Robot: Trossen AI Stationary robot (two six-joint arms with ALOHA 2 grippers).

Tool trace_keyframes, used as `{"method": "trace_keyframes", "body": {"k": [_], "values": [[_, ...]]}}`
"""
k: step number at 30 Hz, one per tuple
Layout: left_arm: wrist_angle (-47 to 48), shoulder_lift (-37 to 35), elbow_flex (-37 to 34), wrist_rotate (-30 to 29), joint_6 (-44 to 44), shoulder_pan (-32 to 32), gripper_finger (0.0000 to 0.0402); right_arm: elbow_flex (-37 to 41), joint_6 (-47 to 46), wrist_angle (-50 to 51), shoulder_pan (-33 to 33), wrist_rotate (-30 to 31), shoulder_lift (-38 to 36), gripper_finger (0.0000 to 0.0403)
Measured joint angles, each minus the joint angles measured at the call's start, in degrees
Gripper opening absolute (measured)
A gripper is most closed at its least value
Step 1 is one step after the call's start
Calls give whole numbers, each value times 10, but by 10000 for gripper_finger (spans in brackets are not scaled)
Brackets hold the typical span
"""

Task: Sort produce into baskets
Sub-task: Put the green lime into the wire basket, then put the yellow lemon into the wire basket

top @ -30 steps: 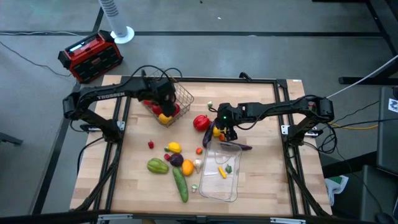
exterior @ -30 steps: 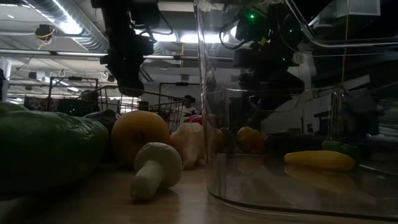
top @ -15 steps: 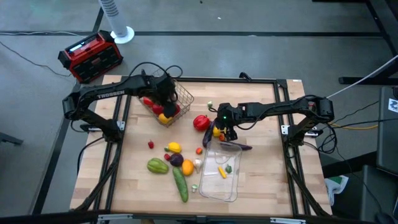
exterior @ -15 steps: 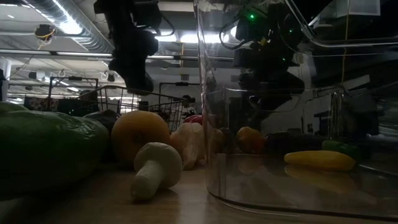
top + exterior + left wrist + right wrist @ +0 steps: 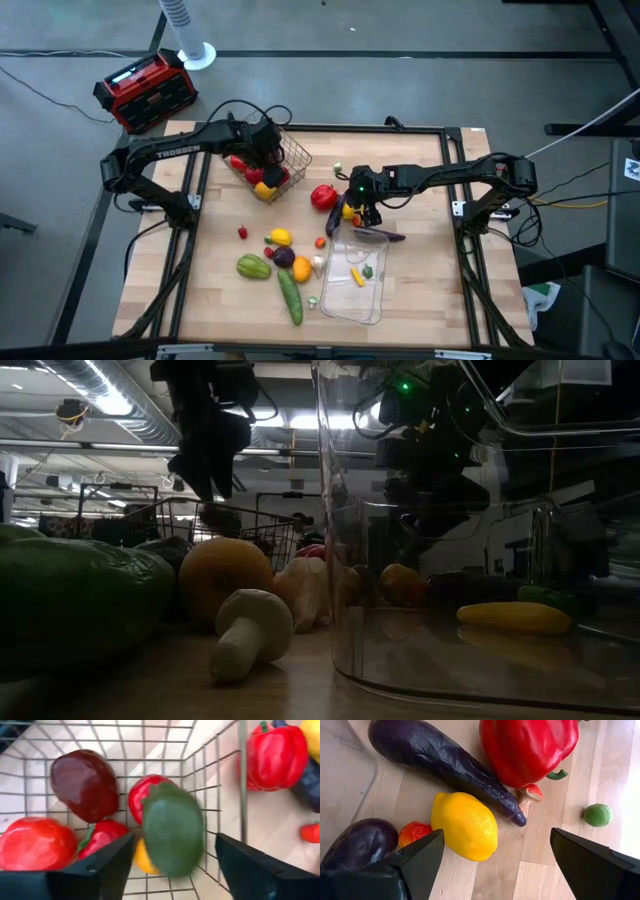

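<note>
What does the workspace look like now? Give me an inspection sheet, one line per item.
Surface: wooden table in a dark frame.
Job's things: wire basket holds red and yellow produce; green piece blurred between the left fingers, above the basket. Clear tray holds a yellow piece. Red pepper, lemon, long eggplant, cucumber lie loose.
Clutter: nothing seen.
Grippers: left pincer open over basket; right pincer open over lemon.
Cables: black loops behind basket.
Surroundings: red-and-black box, white fan base on floor.
</note>
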State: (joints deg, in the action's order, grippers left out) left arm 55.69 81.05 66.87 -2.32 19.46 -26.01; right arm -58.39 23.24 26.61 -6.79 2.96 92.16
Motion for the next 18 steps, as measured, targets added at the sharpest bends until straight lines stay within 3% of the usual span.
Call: {"method": "trace_keyframes", "body": {"k": [6,18], "values": [[8,0,0,-6,2,0,335,0,0,0,0,0,0,360],[5,0,0,-11,33,9,337,0,0,0,0,0,0,360]]}}
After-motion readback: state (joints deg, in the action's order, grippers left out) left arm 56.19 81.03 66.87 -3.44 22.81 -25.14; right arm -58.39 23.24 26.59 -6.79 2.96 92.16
